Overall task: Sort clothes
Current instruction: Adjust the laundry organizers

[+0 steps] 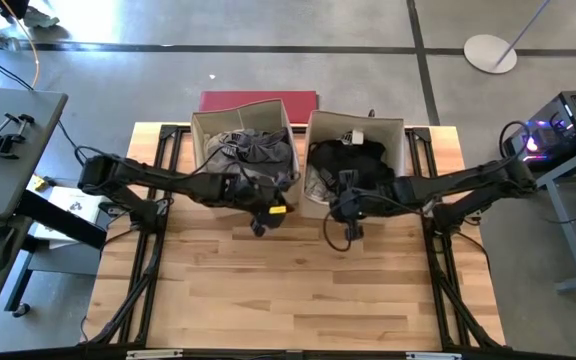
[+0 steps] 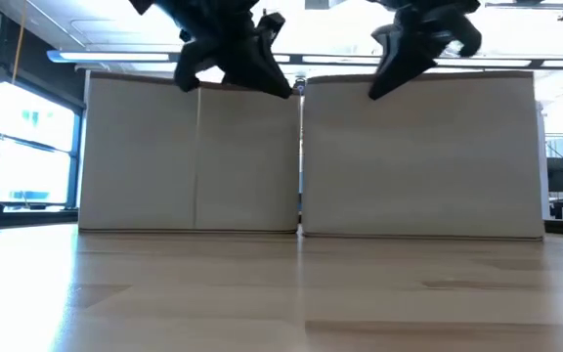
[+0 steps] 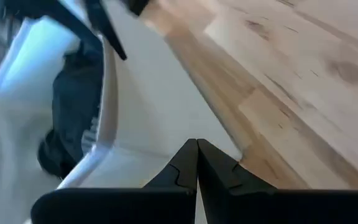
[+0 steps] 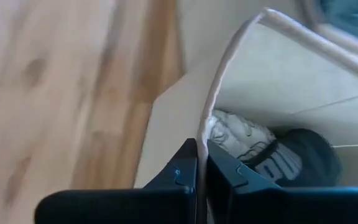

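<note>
The sorting looks finished: the clothes [image 1: 251, 150] fill the two boxes [image 1: 197, 140], the counter [image 1: 298, 290] is bare, and the left tool [image 1: 259, 229] hangs closed, empty, while the right tool [image 1: 353, 231] is closed on the right box's rim.

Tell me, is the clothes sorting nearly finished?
It looks close to done. Grey clothes fill the left box and black clothes the right box; no garment lies on the table. The left end effector hangs shut and empty near the boxes' front edges; the right one is shut on the right box's front rim.
</note>
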Controlling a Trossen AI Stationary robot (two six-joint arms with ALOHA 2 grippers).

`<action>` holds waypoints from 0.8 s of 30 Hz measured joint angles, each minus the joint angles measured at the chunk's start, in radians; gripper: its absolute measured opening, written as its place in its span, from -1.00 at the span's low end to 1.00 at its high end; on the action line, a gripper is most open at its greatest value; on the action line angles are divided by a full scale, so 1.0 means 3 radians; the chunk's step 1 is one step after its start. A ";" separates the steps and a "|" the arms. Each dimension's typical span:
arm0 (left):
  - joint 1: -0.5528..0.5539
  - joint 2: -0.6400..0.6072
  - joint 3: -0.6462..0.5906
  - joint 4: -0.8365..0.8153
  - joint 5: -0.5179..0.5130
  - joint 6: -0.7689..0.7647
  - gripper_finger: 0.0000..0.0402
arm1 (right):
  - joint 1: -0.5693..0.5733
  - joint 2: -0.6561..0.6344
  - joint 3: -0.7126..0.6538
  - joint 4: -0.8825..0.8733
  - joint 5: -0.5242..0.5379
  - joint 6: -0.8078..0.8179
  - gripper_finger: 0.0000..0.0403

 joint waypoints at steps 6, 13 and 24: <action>-0.0028 -0.0236 0.0015 -0.0017 -0.0092 -0.0635 -0.87 | -0.0025 0.0010 0.0067 0.0059 0.0144 0.0260 -0.91; -0.0126 -0.0421 0.0505 -0.0343 -0.0095 -0.1586 -0.60 | 0.0089 0.0008 0.0394 -0.0124 0.0028 0.0715 -0.54; 0.0426 -0.0508 0.1284 -0.2544 -0.1715 -0.2911 -0.62 | -0.0026 -0.0161 0.1143 -0.1835 0.1230 0.1392 -0.21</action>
